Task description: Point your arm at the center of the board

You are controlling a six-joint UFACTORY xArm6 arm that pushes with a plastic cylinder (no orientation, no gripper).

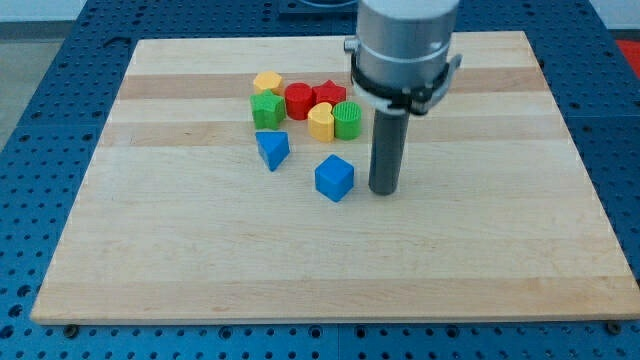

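Note:
My tip (383, 190) rests on the wooden board (200, 270), a little right of the board's middle. A blue cube (334, 178) lies just left of the tip, with a small gap between them. A blue triangular block (272, 149) lies further left. Above these sits a tight cluster: a yellow hexagon (267, 82), a green block (266, 110), a red cylinder (298, 100), a red star (329, 95), a yellow block (320, 121) and a green ribbed cylinder (347, 120). The arm's grey body (405, 45) hangs over the view's top.
The board lies on a blue perforated table (40, 90) that shows on all sides. The cluster of blocks stands above and left of the tip.

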